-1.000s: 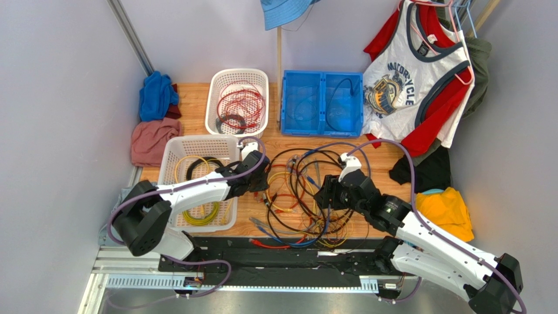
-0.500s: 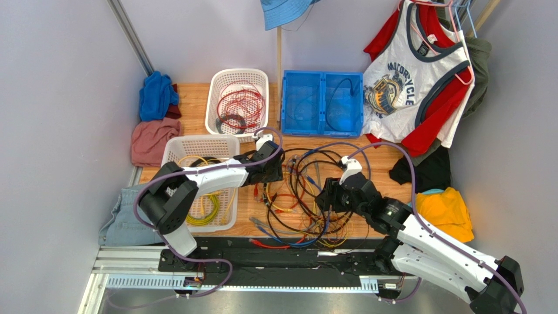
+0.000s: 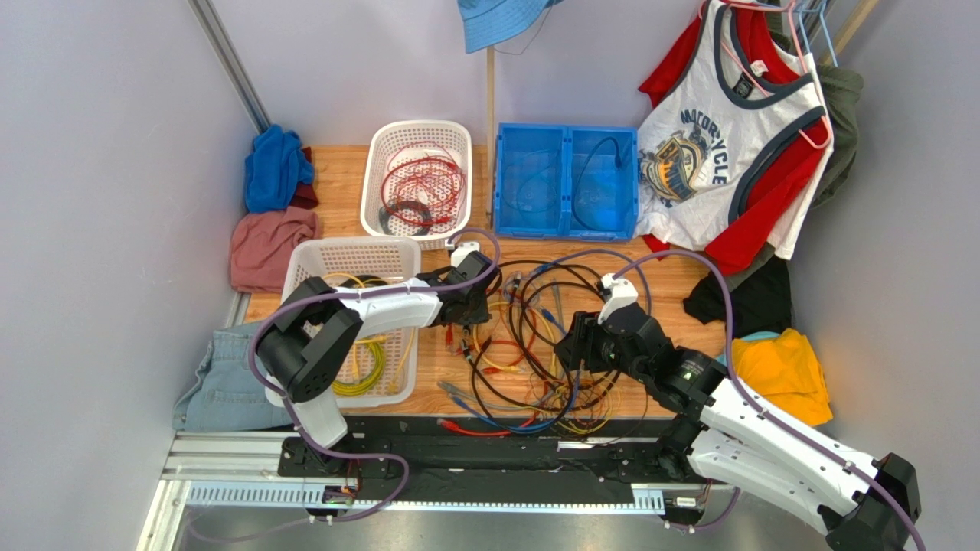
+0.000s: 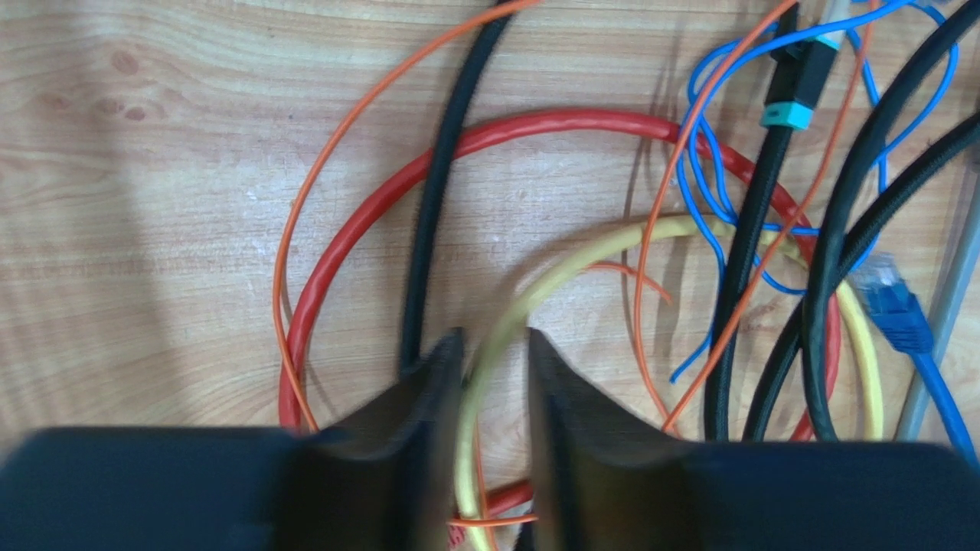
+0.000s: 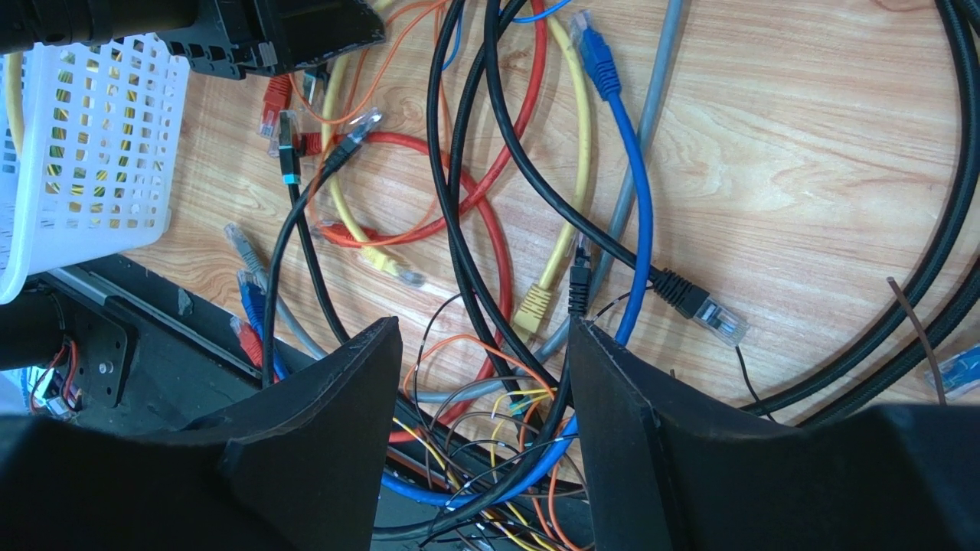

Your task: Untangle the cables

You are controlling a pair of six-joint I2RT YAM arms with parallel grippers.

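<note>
The cables lie in a knotted heap on the wooden bench, at the centre of the overhead view, between the two arms and just right of the white basket. The left end effector hangs over the heap's upper left edge. In its wrist view the fingers stand narrowly apart with a yellow cable running up between them; it is blurred there, so I cannot tell whether they pinch it. A red cable loops around that spot. The right end effector sits at the heap's right side, jaws wide apart over black cords and a blue cable, gripping nothing.
</note>
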